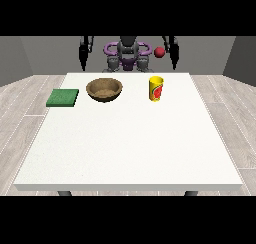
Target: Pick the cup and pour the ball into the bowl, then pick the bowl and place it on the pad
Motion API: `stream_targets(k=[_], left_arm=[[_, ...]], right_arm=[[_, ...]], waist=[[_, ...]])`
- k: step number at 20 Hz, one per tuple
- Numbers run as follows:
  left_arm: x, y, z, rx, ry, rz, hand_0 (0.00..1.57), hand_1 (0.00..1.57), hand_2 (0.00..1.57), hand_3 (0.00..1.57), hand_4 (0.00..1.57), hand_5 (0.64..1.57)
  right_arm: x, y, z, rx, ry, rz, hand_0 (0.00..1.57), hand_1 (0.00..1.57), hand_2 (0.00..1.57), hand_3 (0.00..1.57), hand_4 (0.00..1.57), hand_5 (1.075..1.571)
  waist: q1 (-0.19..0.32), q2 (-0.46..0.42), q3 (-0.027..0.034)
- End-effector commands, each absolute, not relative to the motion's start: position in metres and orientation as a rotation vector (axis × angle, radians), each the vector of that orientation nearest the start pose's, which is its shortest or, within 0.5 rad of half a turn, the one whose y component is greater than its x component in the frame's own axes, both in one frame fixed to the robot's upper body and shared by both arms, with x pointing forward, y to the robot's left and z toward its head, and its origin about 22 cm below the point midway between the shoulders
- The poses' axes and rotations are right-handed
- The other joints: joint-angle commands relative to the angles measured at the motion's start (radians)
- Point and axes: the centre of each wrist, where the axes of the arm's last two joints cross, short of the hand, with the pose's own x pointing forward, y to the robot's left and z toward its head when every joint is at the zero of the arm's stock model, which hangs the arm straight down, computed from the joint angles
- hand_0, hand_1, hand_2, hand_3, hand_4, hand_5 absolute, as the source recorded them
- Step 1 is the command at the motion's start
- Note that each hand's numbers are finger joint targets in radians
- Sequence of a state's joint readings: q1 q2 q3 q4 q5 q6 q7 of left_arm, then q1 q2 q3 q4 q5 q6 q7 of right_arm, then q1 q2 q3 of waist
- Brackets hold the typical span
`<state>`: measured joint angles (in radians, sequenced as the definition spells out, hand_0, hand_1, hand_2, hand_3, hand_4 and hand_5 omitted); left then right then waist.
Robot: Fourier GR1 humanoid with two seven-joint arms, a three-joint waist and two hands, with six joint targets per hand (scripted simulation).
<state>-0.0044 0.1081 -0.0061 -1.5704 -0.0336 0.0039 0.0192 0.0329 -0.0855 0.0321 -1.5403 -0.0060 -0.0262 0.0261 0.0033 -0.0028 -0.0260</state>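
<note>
The yellow cup stood upright on the white desk, toward its far right part, with a red mark on its side. A red ball hung in the air above and behind the cup, beside the arm at the view's right, touching nothing that could be made out. To the cup's left, well apart from it, sat the round brown bowl, wood-like and shallow, and further left a flat green square pad lay near the desk's left edge. The desk was broad, matt and rectangular, its legs partly cut off below. Pale plank flooring and grey walls surrounded it. The robot stood behind the far edge, arms raised; both hands were in view above the desk's far edge, but whether the fingers were open or closed could not be told.
</note>
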Motion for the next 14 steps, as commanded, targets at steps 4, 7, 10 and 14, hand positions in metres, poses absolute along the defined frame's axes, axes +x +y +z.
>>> stream_targets(k=[4,7,10,14], left_arm=[[0.245,0.257,0.032,0.122,-1.577,-0.118,0.00,0.00,0.00,0.00,0.66,1.566],[0.235,0.237,0.028,-0.056,-1.439,0.085,0.00,0.00,0.00,0.00,0.66,1.566],[0.226,0.233,0.041,-0.080,-1.339,0.132,0.00,0.00,0.00,0.00,0.63,1.564],[0.233,0.228,0.073,-0.060,-1.418,0.127,0.00,0.00,0.00,0.00,0.60,1.563]], right_arm=[[0.237,-0.253,0.016,-0.094,-1.516,0.079,0.00,0.00,0.00,0.00,0.87,1.533],[0.223,-0.247,0.022,0.010,-1.416,-0.054,0.00,0.00,0.00,0.00,0.87,1.533],[0.210,-0.261,0.028,0.000,-1.304,-0.096,0.00,0.00,0.00,0.00,0.86,1.530],[0.221,-0.243,0.089,0.024,-1.405,-0.087,0.00,0.00,0.00,0.00,0.82,1.528]], waist=[[0.005,-0.229,0.0173],[-0.045,-0.390,0.0244],[-0.041,-0.463,0.0261],[-0.065,-0.344,0.0255]])
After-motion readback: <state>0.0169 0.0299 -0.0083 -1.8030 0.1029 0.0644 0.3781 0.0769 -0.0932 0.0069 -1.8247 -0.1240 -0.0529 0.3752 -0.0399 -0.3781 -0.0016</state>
